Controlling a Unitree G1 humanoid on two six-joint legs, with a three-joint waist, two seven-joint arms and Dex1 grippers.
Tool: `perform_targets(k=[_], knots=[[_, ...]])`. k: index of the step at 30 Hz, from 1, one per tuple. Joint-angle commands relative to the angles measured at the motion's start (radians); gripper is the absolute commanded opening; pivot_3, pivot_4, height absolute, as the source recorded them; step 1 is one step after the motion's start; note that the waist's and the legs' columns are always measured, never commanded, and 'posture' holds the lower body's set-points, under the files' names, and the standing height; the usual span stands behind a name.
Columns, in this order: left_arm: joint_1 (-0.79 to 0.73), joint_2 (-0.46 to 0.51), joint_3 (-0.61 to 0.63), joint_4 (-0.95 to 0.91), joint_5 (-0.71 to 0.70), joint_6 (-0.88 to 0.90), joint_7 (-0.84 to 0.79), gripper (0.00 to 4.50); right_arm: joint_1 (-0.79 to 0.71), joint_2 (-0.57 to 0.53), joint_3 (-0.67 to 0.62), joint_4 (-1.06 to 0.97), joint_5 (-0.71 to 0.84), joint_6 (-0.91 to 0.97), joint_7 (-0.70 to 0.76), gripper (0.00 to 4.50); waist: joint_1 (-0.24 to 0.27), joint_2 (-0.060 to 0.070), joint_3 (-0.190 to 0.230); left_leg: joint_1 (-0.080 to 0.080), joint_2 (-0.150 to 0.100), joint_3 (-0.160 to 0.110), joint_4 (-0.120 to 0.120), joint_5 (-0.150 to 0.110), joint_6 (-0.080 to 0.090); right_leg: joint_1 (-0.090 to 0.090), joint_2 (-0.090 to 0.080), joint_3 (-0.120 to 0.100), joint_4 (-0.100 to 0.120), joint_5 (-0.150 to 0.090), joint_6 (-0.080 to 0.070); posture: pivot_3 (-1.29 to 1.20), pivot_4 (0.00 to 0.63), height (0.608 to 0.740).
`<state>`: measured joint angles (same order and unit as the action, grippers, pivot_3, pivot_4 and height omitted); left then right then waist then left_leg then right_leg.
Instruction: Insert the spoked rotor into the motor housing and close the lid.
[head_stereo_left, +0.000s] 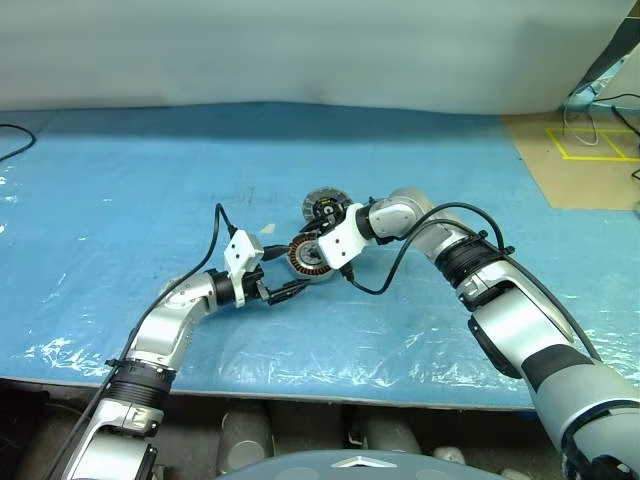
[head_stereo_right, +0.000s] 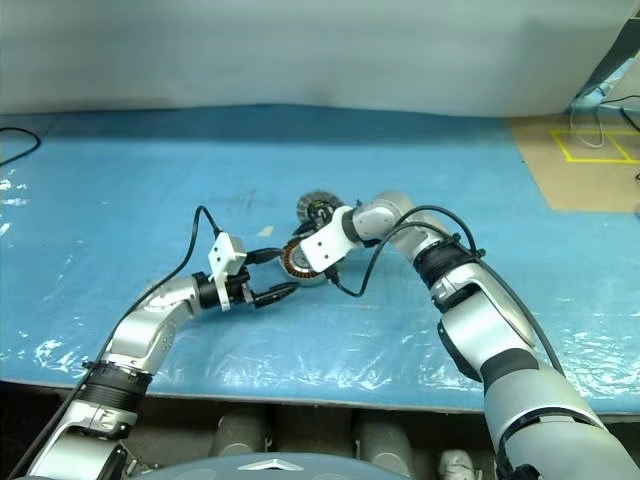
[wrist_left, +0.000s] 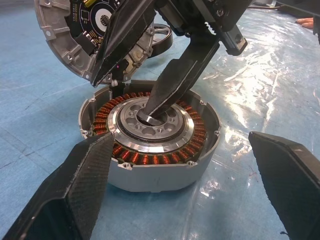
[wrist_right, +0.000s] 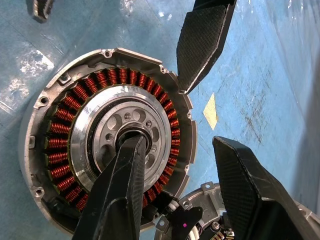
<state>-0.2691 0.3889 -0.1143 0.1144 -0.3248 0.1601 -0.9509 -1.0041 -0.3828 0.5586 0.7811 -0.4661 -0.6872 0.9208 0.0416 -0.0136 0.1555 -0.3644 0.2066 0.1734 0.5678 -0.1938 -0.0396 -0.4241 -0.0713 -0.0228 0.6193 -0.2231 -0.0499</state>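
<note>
The motor housing (wrist_left: 150, 175) sits on the blue sheet with its copper windings showing. Inside that ring lies the housing's hub (wrist_right: 95, 131), silver and flat. My right gripper (wrist_right: 174, 140) reaches down over it with its jaws apart. One fingertip (wrist_left: 150, 114) rests in the hub's central hole, and the other hangs just outside the housing wall. The lid (wrist_left: 65, 35) stands tilted right behind the housing, its ribbed rim and dark inner face showing. My left gripper (wrist_left: 180, 145) is open, level with the housing, one finger on either side and neither touching it.
A wrinkled clear film covers the blue table sheet (head_stereo_left: 120, 200), whose front edge runs near my arms. A tan board with yellow tape (head_stereo_left: 590, 150) lies at the far right. A small pale scrap (head_stereo_left: 268, 228) lies beside the housing. Black cables trail from both wrists.
</note>
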Motion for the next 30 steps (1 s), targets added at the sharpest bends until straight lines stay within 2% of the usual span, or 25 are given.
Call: perform_targets(k=[1, 3, 6, 7, 16, 30], knots=[[-0.020, -0.003, -0.002, -0.019, 0.006, 0.001, 0.003, 4.50, 0.017, -0.008, -0.011, -0.010, 0.028, 0.030, 0.033, 1.83, 0.000, 0.000, 0.000, 0.000, 0.000, 0.000, 0.000, 0.000, 0.000, 0.000, 0.000, 0.000, 0.000, 0.000, 0.000, 0.00, 0.150, 0.740], [-0.027, -0.003, -0.002, -0.010, 0.008, 0.000, 0.001, 4.50, 0.024, -0.006, -0.015, -0.019, 0.046, 0.044, 0.049, 1.29, 0.000, 0.000, 0.000, 0.000, 0.000, 0.000, 0.000, 0.000, 0.000, 0.000, 0.000, 0.000, 0.000, 0.000, 0.000, 0.00, 0.150, 0.740], [-0.029, 0.000, 0.001, 0.002, 0.008, -0.005, -0.005, 4.50, 0.040, -0.010, -0.011, -0.036, 0.055, 0.047, 0.061, 0.19, -0.001, 0.000, 0.000, 0.000, 0.000, 0.000, 0.000, 0.000, 0.000, 0.000, 0.000, 0.000, 0.000, 0.000, 0.000, 0.00, 0.150, 0.740], [-0.029, 0.001, 0.003, 0.006, 0.007, -0.007, -0.008, 4.50, 0.046, -0.011, -0.011, -0.044, 0.059, 0.049, 0.066, 0.05, -0.001, 0.000, 0.000, 0.000, 0.000, 0.000, 0.000, 0.000, 0.000, 0.000, 0.000, 0.000, 0.000, 0.000, 0.000, 0.00, 0.150, 0.740], [-0.006, 0.006, 0.005, -0.020, 0.002, -0.005, -0.007, 4.50, 0.047, -0.010, -0.013, -0.058, 0.060, 0.069, 0.058, 0.05, -0.001, 0.000, 0.000, 0.000, 0.000, 0.000, -0.001, 0.000, 0.000, 0.000, 0.000, 0.000, 0.000, 0.000, 0.000, 0.00, 0.150, 0.740], [0.013, 0.015, 0.010, -0.029, -0.001, -0.007, -0.017, 4.50, 0.049, -0.043, -0.047, -0.185, 0.150, 0.136, 0.166, 0.05, -0.001, 0.000, 0.000, -0.001, 0.000, 0.000, -0.001, 0.000, 0.001, 0.000, 0.000, 0.000, -0.001, 0.000, 0.000, 0.00, 0.150, 0.740]])
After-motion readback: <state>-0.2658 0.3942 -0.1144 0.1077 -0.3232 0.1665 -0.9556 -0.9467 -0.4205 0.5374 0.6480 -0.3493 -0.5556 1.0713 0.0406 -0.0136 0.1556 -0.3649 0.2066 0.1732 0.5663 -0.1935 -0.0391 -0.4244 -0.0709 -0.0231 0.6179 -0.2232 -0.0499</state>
